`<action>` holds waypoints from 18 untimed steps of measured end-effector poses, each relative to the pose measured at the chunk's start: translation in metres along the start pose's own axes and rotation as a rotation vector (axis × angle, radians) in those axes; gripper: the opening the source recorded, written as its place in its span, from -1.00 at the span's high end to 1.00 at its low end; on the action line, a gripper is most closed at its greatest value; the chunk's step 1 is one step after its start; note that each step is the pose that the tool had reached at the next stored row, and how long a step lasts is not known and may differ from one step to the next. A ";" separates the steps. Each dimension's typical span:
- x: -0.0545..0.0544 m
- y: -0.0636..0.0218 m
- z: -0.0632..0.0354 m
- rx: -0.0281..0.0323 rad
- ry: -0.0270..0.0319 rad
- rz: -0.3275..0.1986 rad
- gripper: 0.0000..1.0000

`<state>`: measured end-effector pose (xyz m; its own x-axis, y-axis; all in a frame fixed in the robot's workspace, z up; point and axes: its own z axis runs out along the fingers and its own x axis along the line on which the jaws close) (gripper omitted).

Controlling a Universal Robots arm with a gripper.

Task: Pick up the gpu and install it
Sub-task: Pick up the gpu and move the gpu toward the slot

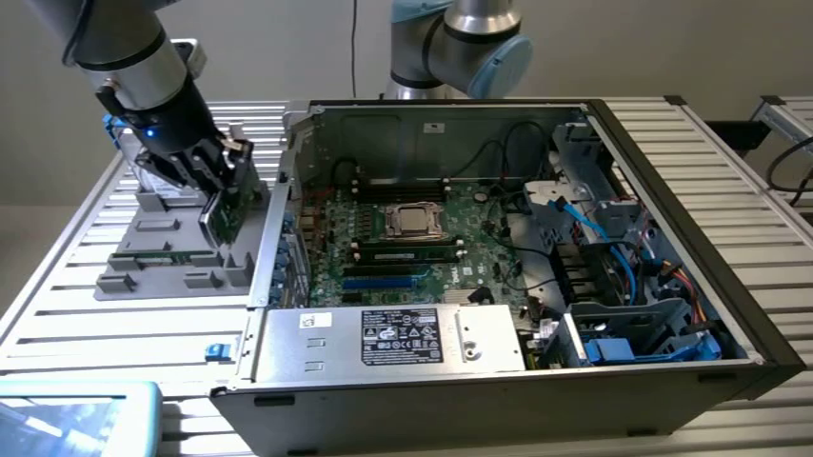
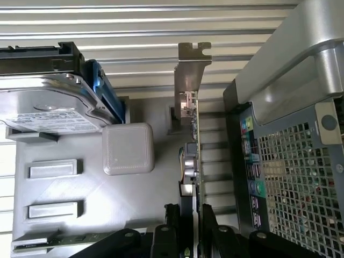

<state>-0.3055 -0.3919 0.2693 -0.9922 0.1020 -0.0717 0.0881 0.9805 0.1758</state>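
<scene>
The gpu (image 1: 228, 215) is a thin card with a green board, standing on edge over the grey holder tray (image 1: 159, 271) at the exterior view's left, just outside the open computer case (image 1: 661, 171). My gripper (image 1: 216, 181) reaches down from above and is shut on the card's upper edge. In the wrist view the gpu (image 2: 192, 161) shows edge-on, its silver end bracket (image 2: 191, 67) pointing away from the black fingers (image 2: 172, 228) that clamp it on both sides. The gripper (image 2: 189, 234) is beside the case's perforated rear wall (image 2: 295, 172).
A silver hard drive with a white label (image 2: 48, 105) stands in the grey tray (image 2: 107, 199) close beside the card. The large green motherboard (image 1: 394, 238) lies inside the case, with a power supply (image 1: 394, 338) in front and cables and drive cages (image 1: 610, 276) at the exterior view's right.
</scene>
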 end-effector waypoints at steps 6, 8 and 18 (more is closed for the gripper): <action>0.000 0.0000 0.0001 0.0066 0.0266 0.048 0.43; 0.000 0.0007 -0.0049 0.0076 0.0293 0.053 0.43; -0.004 0.0087 -0.0494 0.0078 0.0287 0.055 0.43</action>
<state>-0.3055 -0.3920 0.3195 -0.9880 0.1509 -0.0339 0.1431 0.9748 0.1710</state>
